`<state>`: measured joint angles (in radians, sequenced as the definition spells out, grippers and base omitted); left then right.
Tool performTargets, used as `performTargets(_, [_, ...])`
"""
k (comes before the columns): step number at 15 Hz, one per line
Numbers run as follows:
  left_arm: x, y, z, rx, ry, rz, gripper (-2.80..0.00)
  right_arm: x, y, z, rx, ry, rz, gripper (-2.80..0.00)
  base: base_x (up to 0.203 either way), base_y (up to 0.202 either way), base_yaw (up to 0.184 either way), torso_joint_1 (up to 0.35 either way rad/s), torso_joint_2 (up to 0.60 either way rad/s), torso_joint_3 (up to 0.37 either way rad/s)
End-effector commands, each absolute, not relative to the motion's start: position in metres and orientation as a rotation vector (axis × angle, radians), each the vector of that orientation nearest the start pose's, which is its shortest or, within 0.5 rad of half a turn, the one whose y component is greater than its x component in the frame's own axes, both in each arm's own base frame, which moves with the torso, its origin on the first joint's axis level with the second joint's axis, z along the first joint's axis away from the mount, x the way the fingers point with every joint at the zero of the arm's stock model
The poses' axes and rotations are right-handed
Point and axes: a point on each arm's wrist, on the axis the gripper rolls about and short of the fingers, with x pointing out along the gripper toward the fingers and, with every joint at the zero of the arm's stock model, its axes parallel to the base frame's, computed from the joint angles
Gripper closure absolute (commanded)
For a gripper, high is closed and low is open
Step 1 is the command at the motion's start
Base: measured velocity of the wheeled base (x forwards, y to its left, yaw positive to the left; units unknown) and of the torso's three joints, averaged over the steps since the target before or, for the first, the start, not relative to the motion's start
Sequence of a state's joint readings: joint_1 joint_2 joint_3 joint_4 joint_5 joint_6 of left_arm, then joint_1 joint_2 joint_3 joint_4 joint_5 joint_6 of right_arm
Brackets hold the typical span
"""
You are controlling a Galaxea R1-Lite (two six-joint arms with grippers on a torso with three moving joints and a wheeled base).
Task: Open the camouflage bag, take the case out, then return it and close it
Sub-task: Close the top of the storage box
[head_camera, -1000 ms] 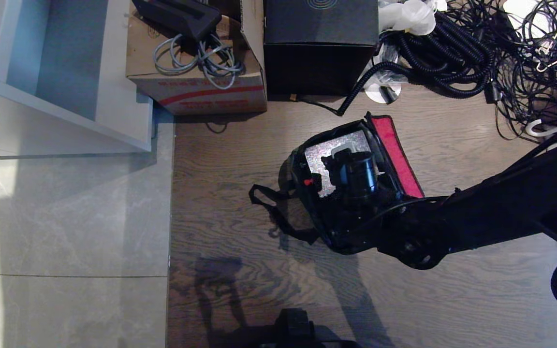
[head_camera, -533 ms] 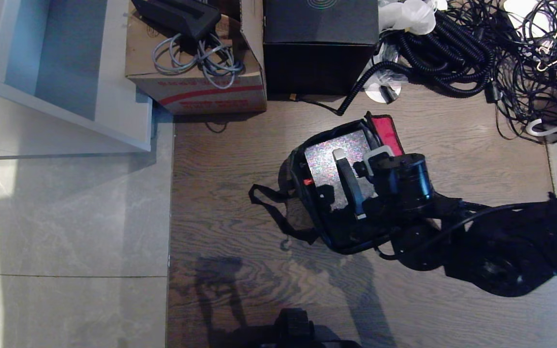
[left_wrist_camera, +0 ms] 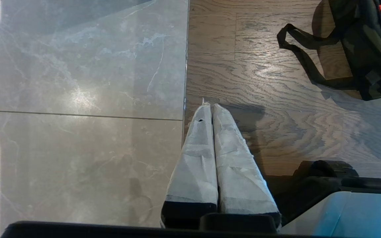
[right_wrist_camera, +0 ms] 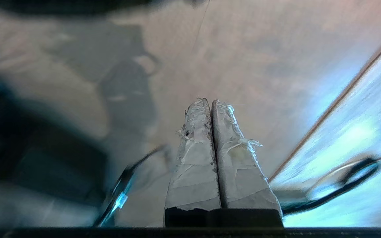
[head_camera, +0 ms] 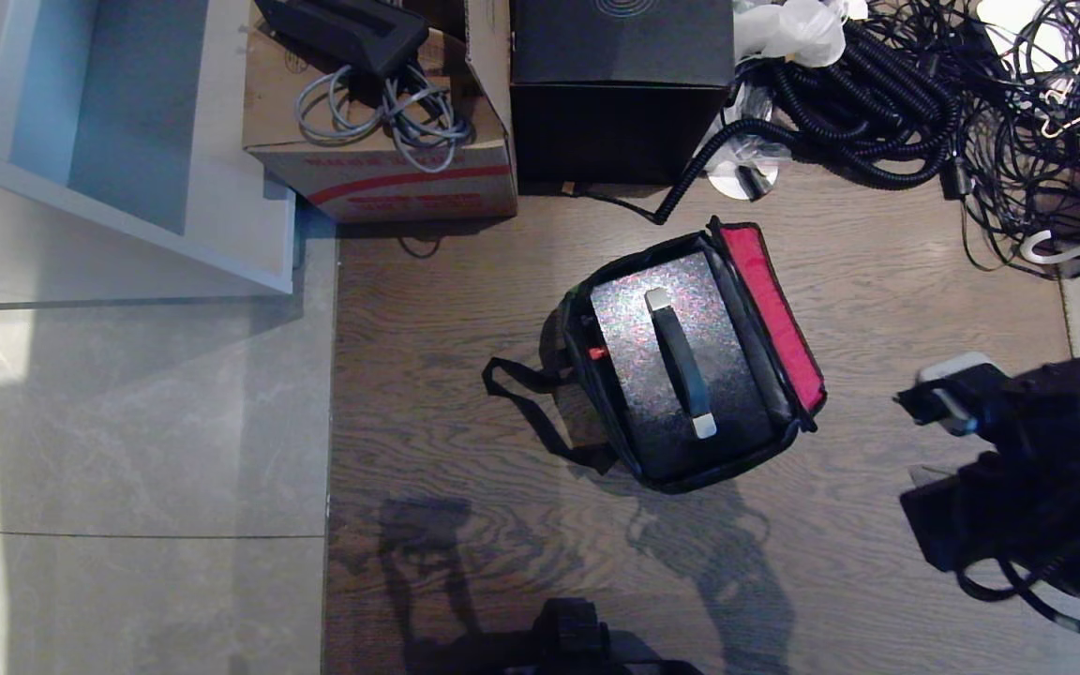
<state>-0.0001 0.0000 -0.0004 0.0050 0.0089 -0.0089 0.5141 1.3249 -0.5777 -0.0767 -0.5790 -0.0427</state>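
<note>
Right end effector (right_wrist_camera: 211, 103) pinched empty, well beside the camouflage bag (head_camera: 765, 412).

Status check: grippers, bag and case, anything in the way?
Right gripper shut, empty, off to the bag's right. Left gripper shut, parked. Case inside open bag, flap up. Nothing blocking.

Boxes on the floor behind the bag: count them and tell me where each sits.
2. The cardboard box, holding grey cables, stands left of the black cube box; both are beyond the camouflage bag. The cable heap at far right could hide others.
</note>
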Motion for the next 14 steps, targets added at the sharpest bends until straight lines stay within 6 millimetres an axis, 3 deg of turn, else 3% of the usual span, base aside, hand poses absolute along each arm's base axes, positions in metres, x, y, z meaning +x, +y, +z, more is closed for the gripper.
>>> performTargets(1, [-0.023, 0.000, 0.075, -0.009, 0.005, 0.009, 0.00, 0.115, 0.048, 0.175, -0.226, 0.538, -0.042, 0.00, 0.000, 0.000, 0.000, 0.000, 0.00, 0.000])
performTargets(5, [-0.023, 0.000, 0.075, -0.009, 0.005, 0.009, 0.00, 0.047, 0.011, 0.155, -0.105, 0.504, -0.027, 0.00, 0.000, 0.000, 0.000, 0.000, 0.00, 0.000])
performTargets(8, [-0.023, 0.000, 0.075, -0.009, 0.005, 0.009, 0.00, 0.009, -0.004, 0.129, -0.020, 0.446, -0.025, 0.00, 0.000, 0.000, 0.000, 0.000, 0.00, 0.000])
performTargets(11, [-0.023, 0.000, 0.075, -0.009, 0.005, 0.009, 0.00, -0.007, -0.004, 0.094, -0.006, 0.386, -0.010, 0.00, 0.000, 0.000, 0.000, 0.000, 0.00, 0.000])
performTargets(14, [-0.023, 0.000, 0.075, -0.009, 0.003, 0.009, 0.00, 0.002, -0.001, 0.086, -0.013, 0.210, 0.049, 0.00, 0.000, 0.000, 0.000, 0.000, 0.00, 0.000])
